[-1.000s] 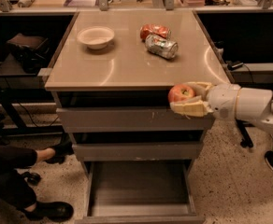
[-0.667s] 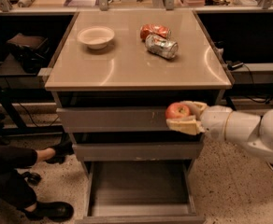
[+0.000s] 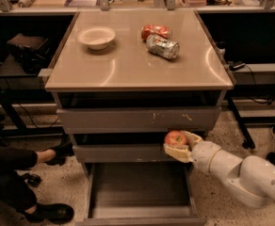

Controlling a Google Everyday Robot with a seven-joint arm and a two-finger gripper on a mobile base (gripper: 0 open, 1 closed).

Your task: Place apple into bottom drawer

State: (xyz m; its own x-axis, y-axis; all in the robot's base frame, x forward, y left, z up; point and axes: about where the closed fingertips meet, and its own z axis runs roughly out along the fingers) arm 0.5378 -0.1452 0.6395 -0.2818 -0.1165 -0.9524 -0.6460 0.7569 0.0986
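At the level of the middle drawer front point(image 3: 123, 152), toward its right end, I read the apple point(image 3: 175, 138): round, red, with a paler sheen on its upper face, skin apparently intact; no stem dimple can be made out from this angle. It is carried in the gripper point(image 3: 179, 146), whose jaws are closed onto the fruit. One pale finger cradles it from below and the other bears on its right side, so the opening equals the apple's width and nothing else is held. Compared with one second ago, the apple has dropped from the height of the top drawer front point(image 3: 137, 119) to its present position, with a slight shift left toward the cabinet. I judge this to be the lowering phase of the placement. The bottom drawer point(image 3: 137, 187) stands pulled out directly beneath, its flat floor showing no contents, and the apple hangs above its right portion, not yet inside. Whether the apple touches the middle front I cannot tell. Remaining work, in my estimate: further descent past the middle front, then release over the floor. Rolling after release is the likely hazard. On the cabinet top point(image 3: 137, 74) lie a white bowl point(image 3: 96, 36), a crushed red can point(image 3: 156, 31) and a crushed silver can point(image 3: 162, 46), well clear of the work.
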